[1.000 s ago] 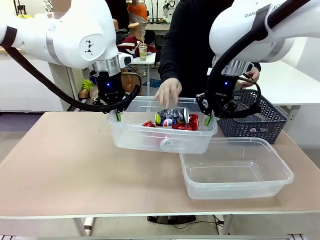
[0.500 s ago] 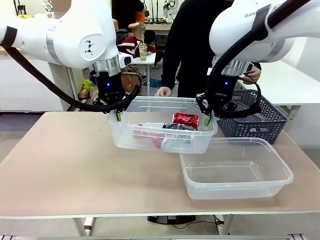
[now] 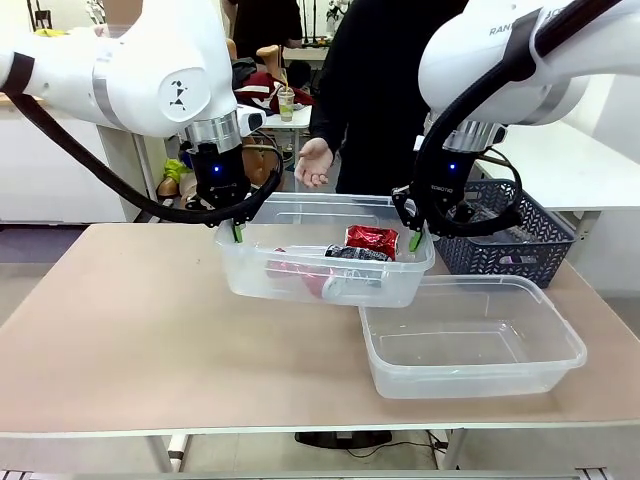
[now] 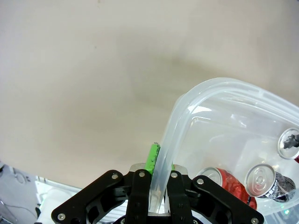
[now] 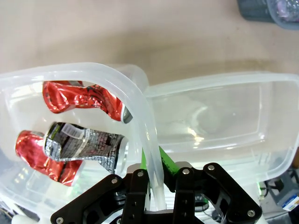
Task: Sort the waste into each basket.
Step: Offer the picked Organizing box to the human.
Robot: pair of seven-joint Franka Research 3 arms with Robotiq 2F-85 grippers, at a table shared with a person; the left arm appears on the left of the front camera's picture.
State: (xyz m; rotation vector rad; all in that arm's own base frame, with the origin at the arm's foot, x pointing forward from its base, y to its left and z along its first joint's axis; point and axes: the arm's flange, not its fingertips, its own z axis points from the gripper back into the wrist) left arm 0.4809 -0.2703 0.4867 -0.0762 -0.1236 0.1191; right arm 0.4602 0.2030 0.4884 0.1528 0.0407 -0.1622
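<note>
Front view: lattice basket (image 3: 522, 243) behind right gripper (image 3: 415, 238) on tub (image 3: 256, 270); hand (image 3: 315, 163) beyond.

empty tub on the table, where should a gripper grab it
Probably best to take the empty tub by its rolled rim at a short end, coming down from above. It sits upright and open, so one finger can go inside the thin wall and one outside. The whole tub looks too wide to span.

Our glossy white, rounded left arm (image 3: 140, 60) bears a small black emblem (image 3: 178, 95); the matching right arm (image 3: 490, 70) shows grey lettering (image 3: 510, 26). Thick black cables (image 3: 90, 170) loop along both. The black left gripper (image 3: 237, 234) and right gripper (image 3: 415, 240) carry blue lights, silver screws (image 4: 115, 176) and green pads (image 4: 152, 157).
</note>
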